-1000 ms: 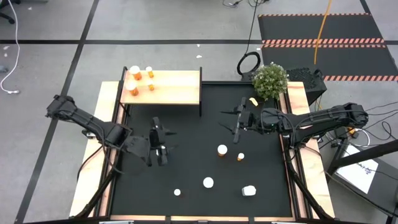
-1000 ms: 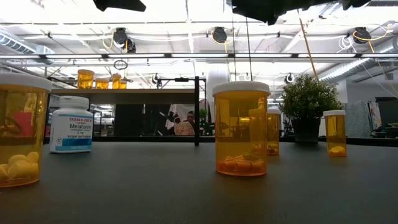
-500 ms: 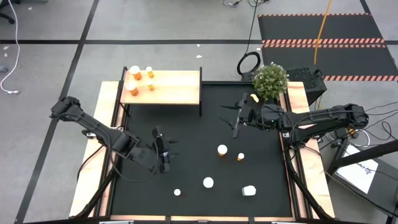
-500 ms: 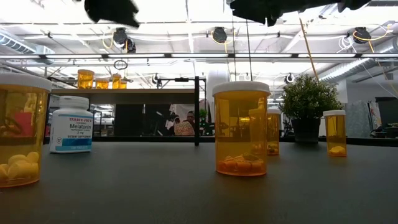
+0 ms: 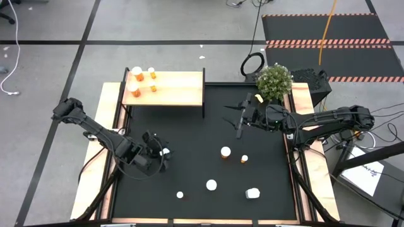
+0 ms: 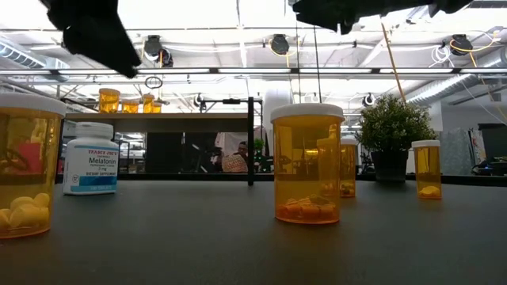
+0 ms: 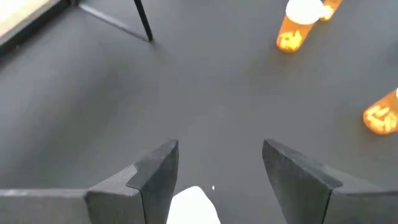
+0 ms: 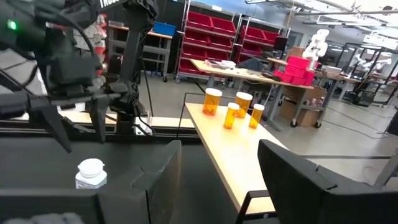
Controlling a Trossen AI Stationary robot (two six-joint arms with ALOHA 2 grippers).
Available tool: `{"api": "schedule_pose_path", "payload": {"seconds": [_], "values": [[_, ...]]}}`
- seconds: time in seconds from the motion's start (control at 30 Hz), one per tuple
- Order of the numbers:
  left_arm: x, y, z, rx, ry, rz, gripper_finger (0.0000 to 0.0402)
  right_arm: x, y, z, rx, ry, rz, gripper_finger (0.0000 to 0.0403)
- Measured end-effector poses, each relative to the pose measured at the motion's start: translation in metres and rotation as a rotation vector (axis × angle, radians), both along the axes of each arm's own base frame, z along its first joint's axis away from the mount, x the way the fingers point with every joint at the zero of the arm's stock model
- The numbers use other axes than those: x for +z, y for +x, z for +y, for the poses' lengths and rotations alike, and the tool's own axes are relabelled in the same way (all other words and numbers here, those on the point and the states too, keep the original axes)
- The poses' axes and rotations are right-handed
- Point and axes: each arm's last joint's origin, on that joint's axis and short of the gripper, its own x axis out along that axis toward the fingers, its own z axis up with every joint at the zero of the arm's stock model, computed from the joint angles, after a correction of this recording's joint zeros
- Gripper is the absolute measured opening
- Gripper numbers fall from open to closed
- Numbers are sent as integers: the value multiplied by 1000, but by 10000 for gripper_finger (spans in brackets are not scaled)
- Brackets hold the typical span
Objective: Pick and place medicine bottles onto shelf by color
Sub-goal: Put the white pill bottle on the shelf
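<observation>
Left gripper (image 5: 161,153) has been swung left and lowered over a white bottle (image 5: 165,152), jaws wide, nothing held; pick judged imminent. Right gripper (image 5: 238,117) parked, open, empty.

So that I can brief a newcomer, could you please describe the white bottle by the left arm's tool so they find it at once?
On the black mat, look at the left half, out from the wooden shelf. There the open left tool hangs over a small bottle. Unlike the orange bottles at the mat's middle, it is white, cap and body, and stands alone.
</observation>
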Motion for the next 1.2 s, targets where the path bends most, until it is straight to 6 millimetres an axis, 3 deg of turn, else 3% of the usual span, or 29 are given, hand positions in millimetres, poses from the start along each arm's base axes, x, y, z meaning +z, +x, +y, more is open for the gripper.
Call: {"api": "schedule_pose_path", "payload": {"seconds": [0.4, 0.6, 0.8, 0.93, 1.2], "values": [[-39, -3, -2, 165, -32, 82, 235, -3, 0, 1, 40, 26, 24, 208], [-39, -4, 8, 268, -30, 75, 235, -3, 0, 1, 40, 31, 23, 208], [-39, -7, 2, 243, -45, 76, 237, -3, 0, 1, 41, 29, 24, 208], [-39, -8, -1, 240, -63, 79, 270, -3, 0, 1, 41, 28, 26, 208], [-51, -4, -5, 261, -67, 117, 387, -4, 0, 1, 41, 24, 31, 208]]}}
